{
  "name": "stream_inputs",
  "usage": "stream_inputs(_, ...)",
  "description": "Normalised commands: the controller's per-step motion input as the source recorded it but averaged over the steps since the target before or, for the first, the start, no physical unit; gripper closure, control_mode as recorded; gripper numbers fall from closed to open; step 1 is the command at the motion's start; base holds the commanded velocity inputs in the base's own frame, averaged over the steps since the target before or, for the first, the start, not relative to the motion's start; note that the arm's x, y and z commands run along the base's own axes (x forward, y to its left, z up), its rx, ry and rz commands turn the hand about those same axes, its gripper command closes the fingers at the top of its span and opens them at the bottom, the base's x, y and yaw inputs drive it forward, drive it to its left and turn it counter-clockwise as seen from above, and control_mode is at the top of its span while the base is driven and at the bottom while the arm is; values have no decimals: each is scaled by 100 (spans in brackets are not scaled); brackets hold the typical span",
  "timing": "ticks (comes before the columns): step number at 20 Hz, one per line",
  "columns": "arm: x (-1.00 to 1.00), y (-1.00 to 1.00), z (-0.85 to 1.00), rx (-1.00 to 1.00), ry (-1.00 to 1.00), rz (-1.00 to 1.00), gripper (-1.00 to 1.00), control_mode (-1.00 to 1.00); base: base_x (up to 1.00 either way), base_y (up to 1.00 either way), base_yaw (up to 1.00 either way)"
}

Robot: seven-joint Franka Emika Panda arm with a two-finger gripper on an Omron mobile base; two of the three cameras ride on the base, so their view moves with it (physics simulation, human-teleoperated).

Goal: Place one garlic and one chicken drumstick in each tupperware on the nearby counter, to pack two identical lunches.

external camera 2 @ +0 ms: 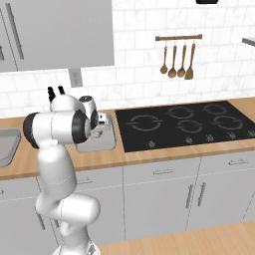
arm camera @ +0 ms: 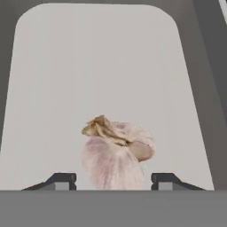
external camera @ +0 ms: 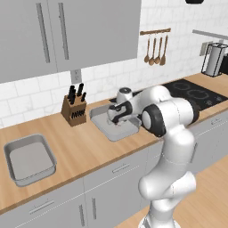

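Observation:
A pinkish off-white garlic (arm camera: 117,155) lies on the floor of a light-grey tupperware (arm camera: 53,88), pointed top up. My gripper (arm camera: 113,179) straddles it, open, a dark fingertip (arm camera: 62,179) on each side with a small gap to the bulb. From the base views, the gripper (external camera: 113,116) hangs low over this tupperware (external camera: 120,132) on the wooden counter (external camera: 75,142), just left of the cooktop. A second tupperware (external camera: 29,160) sits bare at the counter's left end. The chicken drumstick is out of view.
A knife block (external camera: 74,109) stands against the wall, left of the near tray. The black cooktop (external camera 2: 184,124) lies right of it. Wooden spoons (external camera 2: 177,62) hang on the tiled wall, and upper cabinets (external camera: 67,31) overhang the counter.

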Motion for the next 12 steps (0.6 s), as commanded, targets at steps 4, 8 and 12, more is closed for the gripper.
stream_inputs(4,18,0,6,0,0,-7,-100,-100,0,0,0)
stream_inputs(8,-87,0,65,0,-24,-3,-100,-100,0,0,0)
stream_inputs(12,-100,-3,84,1,-32,-2,-100,-100,0,0,0)
